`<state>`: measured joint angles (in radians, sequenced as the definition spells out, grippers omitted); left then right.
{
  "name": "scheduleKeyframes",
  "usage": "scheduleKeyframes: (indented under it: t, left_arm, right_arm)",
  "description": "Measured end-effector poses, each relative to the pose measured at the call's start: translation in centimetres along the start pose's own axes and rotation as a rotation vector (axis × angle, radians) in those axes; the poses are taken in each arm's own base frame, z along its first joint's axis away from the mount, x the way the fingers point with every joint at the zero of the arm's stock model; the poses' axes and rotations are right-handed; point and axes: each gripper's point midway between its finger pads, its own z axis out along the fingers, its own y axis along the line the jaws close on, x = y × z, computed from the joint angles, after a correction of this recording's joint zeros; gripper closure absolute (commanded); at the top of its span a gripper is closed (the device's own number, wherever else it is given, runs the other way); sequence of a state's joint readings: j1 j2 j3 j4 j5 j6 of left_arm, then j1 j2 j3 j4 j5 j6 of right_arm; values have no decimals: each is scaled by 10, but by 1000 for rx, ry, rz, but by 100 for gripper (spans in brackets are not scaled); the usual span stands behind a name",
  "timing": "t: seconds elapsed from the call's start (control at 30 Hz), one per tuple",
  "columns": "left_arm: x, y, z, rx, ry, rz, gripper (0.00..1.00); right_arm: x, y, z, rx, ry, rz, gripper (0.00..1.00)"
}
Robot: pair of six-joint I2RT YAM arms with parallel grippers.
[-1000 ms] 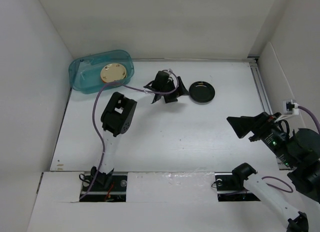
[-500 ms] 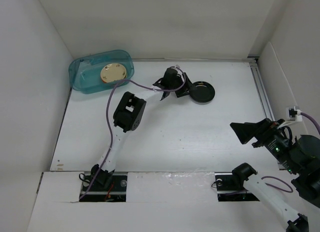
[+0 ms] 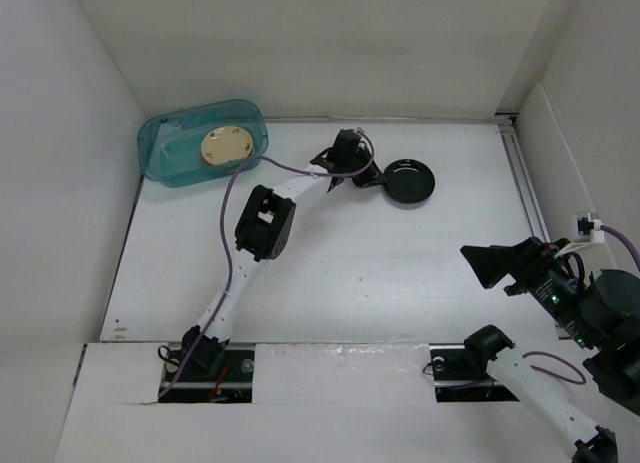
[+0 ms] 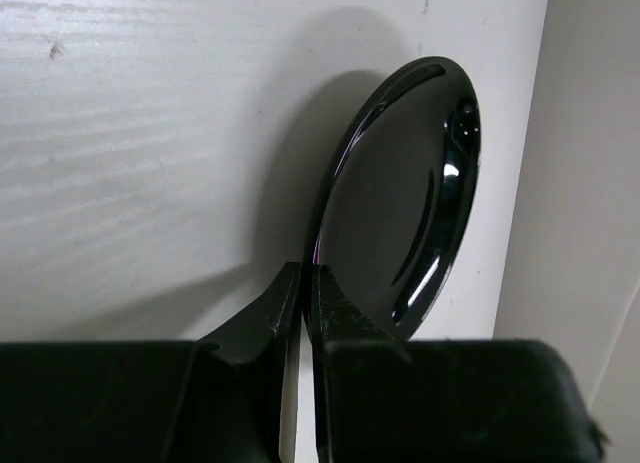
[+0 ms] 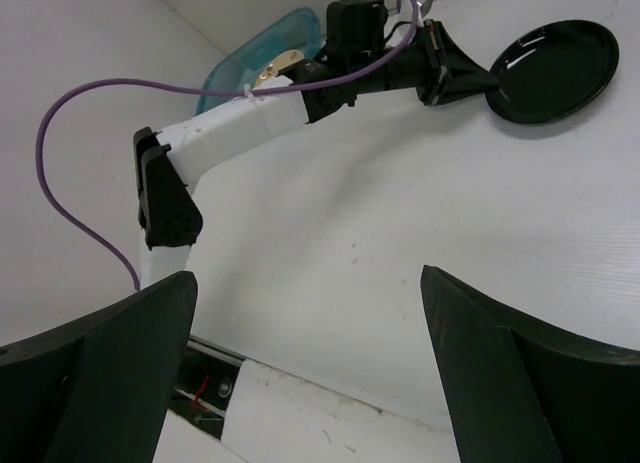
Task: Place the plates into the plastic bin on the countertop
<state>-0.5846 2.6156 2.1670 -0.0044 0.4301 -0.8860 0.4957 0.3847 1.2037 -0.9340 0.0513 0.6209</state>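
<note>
A glossy black plate [image 3: 409,181] lies on the white countertop [image 3: 400,273] at the back, right of centre. My left gripper [image 3: 378,177] reaches it from the left and is shut on its near rim; the left wrist view shows the two fingers pinched on the plate's [image 4: 400,213] edge. The teal plastic bin [image 3: 170,155] stands in the back left corner with a cream plate [image 3: 226,145] inside. My right gripper [image 3: 492,264] hovers open at the right side, far from both plates, with nothing between its fingers [image 5: 100,353].
White walls close in the left, back and right sides. The left arm's purple cable [image 3: 232,198] loops above the counter between bin and arm. The right wrist view shows the left arm [image 5: 250,123], the black plate [image 5: 552,68] and the bin [image 5: 262,53].
My left gripper has moved a little right at the black plate and closed on its rim; the plate has shifted slightly right. The right gripper has dropped a little.
</note>
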Motion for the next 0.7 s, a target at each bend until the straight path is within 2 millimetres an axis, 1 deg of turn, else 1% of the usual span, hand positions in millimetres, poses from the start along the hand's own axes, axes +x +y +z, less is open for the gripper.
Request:
scheduleKeyframes:
  t: [0.03, 0.1, 0.17, 0.2, 0.23, 0.3, 0.37, 0.4, 0.47, 0.5, 0.53, 0.57, 0.6, 0.63, 0.67, 0.7]
  left_arm:
    - [-2, -2, -5, -7, 2, 2, 100]
    - [-11, -12, -19, -11, -7, 7, 100]
    - [-33, -29, -46, -6, -40, 14, 100]
    - [-50, -40, -65, 2, -72, 24, 100]
    - [-69, -51, -87, 9, -114, 33, 100]
    - [-111, -68, -142, 17, -218, 45, 100]
    - [-157, -76, -214, 12, -357, 50, 100]
    - [-179, -75, -252, 5, -433, 49, 100]
    - [-212, -60, -326, -30, -573, 29, 100]
    - [-226, -45, -360, -61, -642, 12, 100]
    - [-234, -28, -388, -96, -695, -9, 100]
    - [-239, -7, -413, -138, -741, -37, 100]
    - [-242, 16, -432, -186, -777, -67, 100]
    - [-243, 39, -445, -232, -799, -99, 100]
    - [-241, 60, -452, -275, -805, -131, 100]
    - [-239, 81, -454, -315, -799, -163, 100]
  right_arm:
    - [0, 0, 0, -1, 1, 0, 1]
    - [0, 1, 1, -5, 1, 0, 1]
    - [0, 2, 1, -9, 1, 0, 1]
    - [-1, 3, 2, -12, 0, 0, 1]
    - [-1, 3, 3, -15, 0, 0, 1]
    - [0, 5, 5, -21, 5, 0, 1]
    - [1, 5, 10, -25, 12, 0, 1]
    - [2, 6, 12, -26, 16, 0, 1]
    - [3, 7, 17, -28, 23, -1, 1]
    - [2, 8, 21, -29, 23, -3, 1]
    - [1, 9, 24, -29, 22, -4, 1]
    - [0, 10, 27, -27, 25, -4, 1]
    - [-1, 10, 32, -25, 27, -5, 1]
    - [-1, 11, 37, -23, 31, -5, 1]
    - [0, 11, 41, -23, 35, -5, 1]
    - [1, 11, 47, -22, 43, -6, 1]
